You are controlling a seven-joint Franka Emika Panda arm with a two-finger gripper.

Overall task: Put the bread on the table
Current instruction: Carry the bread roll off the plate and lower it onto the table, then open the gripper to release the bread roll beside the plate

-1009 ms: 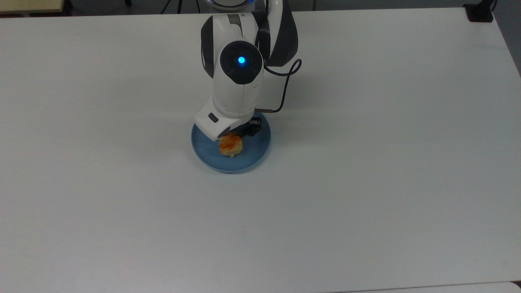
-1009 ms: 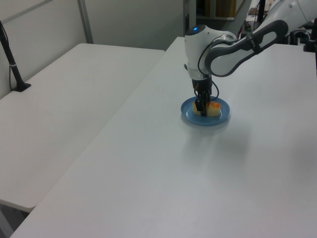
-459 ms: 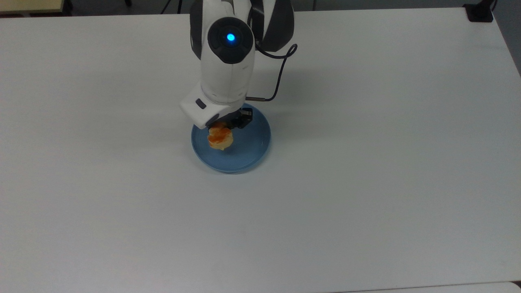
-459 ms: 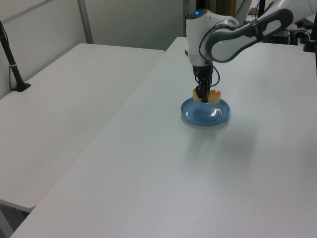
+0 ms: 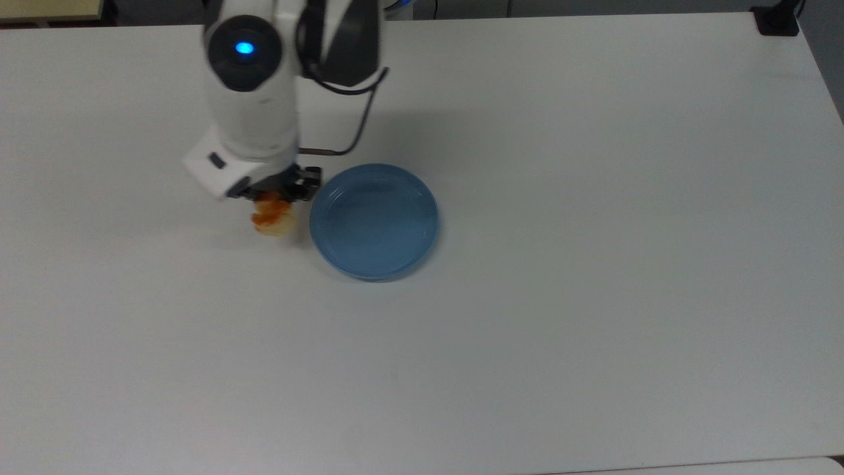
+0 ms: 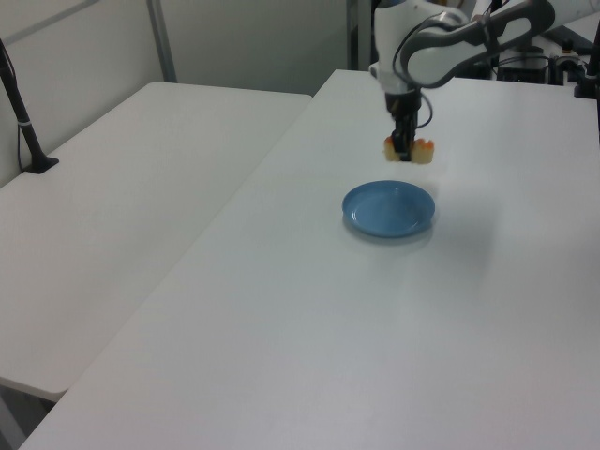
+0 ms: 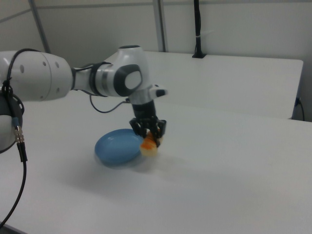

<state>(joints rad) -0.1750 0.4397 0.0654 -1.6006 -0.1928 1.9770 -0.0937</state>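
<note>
The bread (image 5: 271, 216), a small tan bun with orange patches, hangs in the air with my gripper (image 5: 273, 195) shut on it. In the top view it is just left of the blue plate (image 5: 374, 221), over the white table (image 5: 593, 297). In the left view the bread (image 6: 415, 150) is held above and beyond the plate (image 6: 388, 208). From the right view the bread (image 7: 149, 145) sits tilted in the gripper (image 7: 148, 131), beside the plate's (image 7: 117, 146) right rim and a little above the tabletop.
The blue plate holds nothing. A second white table (image 6: 122, 187) stands at the left view's left, with a black post (image 6: 23, 122) on it. A black cable (image 5: 349, 128) loops from the arm's wrist.
My gripper lifted the bread off the blue plate and carried it to the top view's left, past the plate's rim. The plate stayed put.
</note>
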